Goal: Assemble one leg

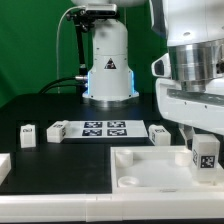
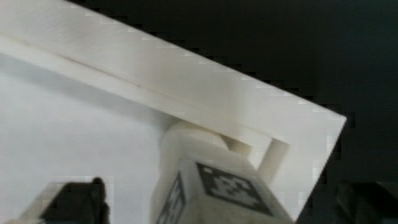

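Note:
My gripper [image 1: 203, 141] is open around a leg [image 1: 207, 156], a stubby white block with a square tag on its face. The leg is upright at the corner of the large white panel [image 1: 150, 170] on the exterior view's right. In the wrist view the leg [image 2: 210, 175] sits between my dark fingertips [image 2: 71, 203], its far end at the panel's corner recess [image 2: 267, 150]. I cannot tell whether the leg touches the recess. Three more legs lie on the table: two on the exterior view's left [image 1: 27, 134] [image 1: 57, 130] and one near the middle [image 1: 160, 133].
The marker board [image 1: 103, 127] lies behind the panel, in front of the robot base [image 1: 108, 70]. Another white part [image 1: 4, 166] shows at the exterior view's left edge. The panel's raised rim [image 2: 160, 85] runs across the wrist view.

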Tool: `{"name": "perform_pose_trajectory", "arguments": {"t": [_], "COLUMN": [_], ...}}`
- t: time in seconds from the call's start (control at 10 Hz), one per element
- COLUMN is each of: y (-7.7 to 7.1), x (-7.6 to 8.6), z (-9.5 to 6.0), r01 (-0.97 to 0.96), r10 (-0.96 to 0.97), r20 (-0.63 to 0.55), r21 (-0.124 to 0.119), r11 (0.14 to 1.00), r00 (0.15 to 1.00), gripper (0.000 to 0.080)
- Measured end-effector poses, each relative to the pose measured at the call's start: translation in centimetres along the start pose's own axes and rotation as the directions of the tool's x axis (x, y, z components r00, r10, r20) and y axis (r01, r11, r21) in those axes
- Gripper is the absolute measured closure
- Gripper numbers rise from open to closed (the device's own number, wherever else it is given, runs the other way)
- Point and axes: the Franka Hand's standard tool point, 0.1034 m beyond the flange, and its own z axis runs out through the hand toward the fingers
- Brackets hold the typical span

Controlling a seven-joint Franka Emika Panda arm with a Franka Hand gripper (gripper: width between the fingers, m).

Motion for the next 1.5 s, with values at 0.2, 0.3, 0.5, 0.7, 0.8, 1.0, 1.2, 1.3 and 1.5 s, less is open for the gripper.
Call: {"name": "perform_pose_trajectory", "arguments": {"t": [0.2, 0.3, 0.5, 0.7, 0.8, 1.0, 1.2, 1.3, 1.5], "y": [0.0, 0.0, 0.1, 0.0, 0.0, 0.1, 0.1, 0.1, 0.1], "x": [-0.1, -0.1, 0.1, 0.6, 0.9, 1.0, 1.1, 1.1, 1.1], "z": [0.0, 0.1, 0.1, 0.1, 0.1, 0.0, 0.0, 0.0, 0.0], "r01": [0.237, 0.379, 0.612, 0.765, 0.819, 0.912, 0.918, 0.918, 0.918], "r10": [-0.237, -0.379, -0.612, -0.766, -0.820, -0.913, -0.919, -0.919, -0.919], "r20": [-0.005, -0.010, -0.007, 0.005, 0.008, 0.016, 0.017, 0.017, 0.017], "r21": [-0.006, -0.016, -0.040, -0.048, -0.052, -0.058, -0.058, -0.058, -0.058], "r11": [0.971, 0.925, 0.790, 0.642, 0.572, 0.407, 0.393, 0.393, 0.393], "r00": [0.971, 0.925, 0.791, 0.643, 0.573, 0.409, 0.395, 0.395, 0.395], "gripper": [0.0153, 0.0150, 0.0150, 0.0150, 0.0150, 0.0150, 0.0263, 0.0398, 0.0512]}}
